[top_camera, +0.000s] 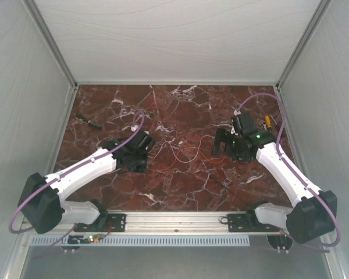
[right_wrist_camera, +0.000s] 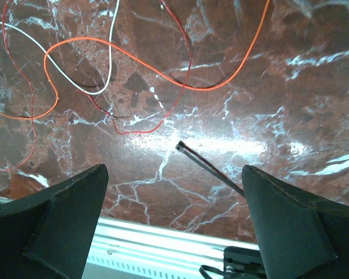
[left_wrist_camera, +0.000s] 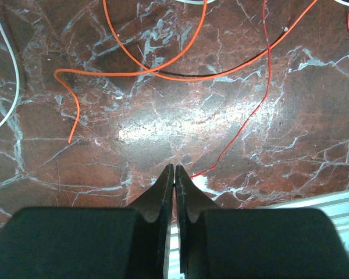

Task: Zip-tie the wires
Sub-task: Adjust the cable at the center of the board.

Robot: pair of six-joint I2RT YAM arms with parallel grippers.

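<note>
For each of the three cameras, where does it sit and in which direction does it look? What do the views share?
Top external: above and behind the bases, looking down at the marble table; both arms show.
Left wrist: on the left arm, looking down past the shut left gripper at the wires.
Right wrist: on the right arm, looking down past the open right gripper at the zip tie.
Shared: all three show the wires.
</note>
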